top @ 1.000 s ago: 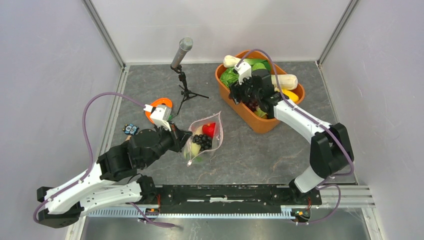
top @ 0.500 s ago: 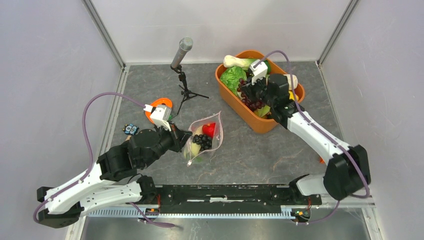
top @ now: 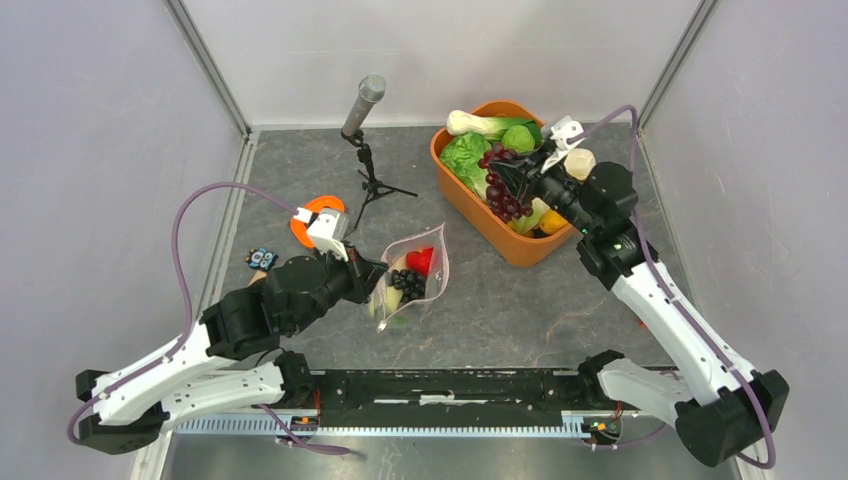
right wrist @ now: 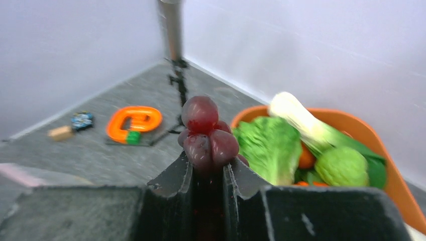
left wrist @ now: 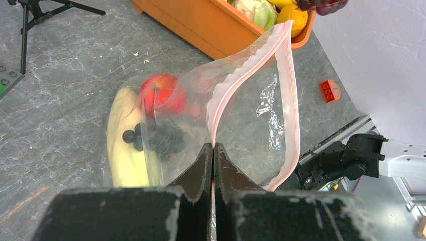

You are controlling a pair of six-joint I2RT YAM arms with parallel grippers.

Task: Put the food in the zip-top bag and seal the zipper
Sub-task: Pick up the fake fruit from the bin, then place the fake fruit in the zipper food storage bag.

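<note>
Where the left arm reaches in from the near left corner, the overhead view shows us only that the left gripper [top: 372, 279] meets the left side of the zip-top bag [top: 415, 275], which lies near the middle of the worktop. An orange ring-shaped piece [top: 322, 203] toward the left edge is half covered there by the wrist, while the right wrist view shows it whole. The left wrist view tells us more. Its fingers are pressed together, clamped on one lip of the pinkish zipper [left wrist: 226, 93], and the other lip arcs away to the right, so the mouth gapes. Through the clear plastic we see a pale banana [left wrist: 119, 145], a red fruit [left wrist: 161, 93] and a dark grape bunch [left wrist: 163, 140]. That view also catches a small orange brick [left wrist: 329, 90] toward the near right.

Beyond the bag, toward the far edge, a microphone [top: 366, 100] stands on a tripod. The orange tub [top: 500, 238] sits toward the far right corner, holding lettuce [top: 462, 155], a leek [top: 478, 123] and other pieces. The right gripper [top: 512, 182] hangs above the tub. From overhead we cannot judge its grip, but the right wrist view shows its fingers slightly apart and closed on a reddish-purple grape bunch [right wrist: 203, 131].
</note>
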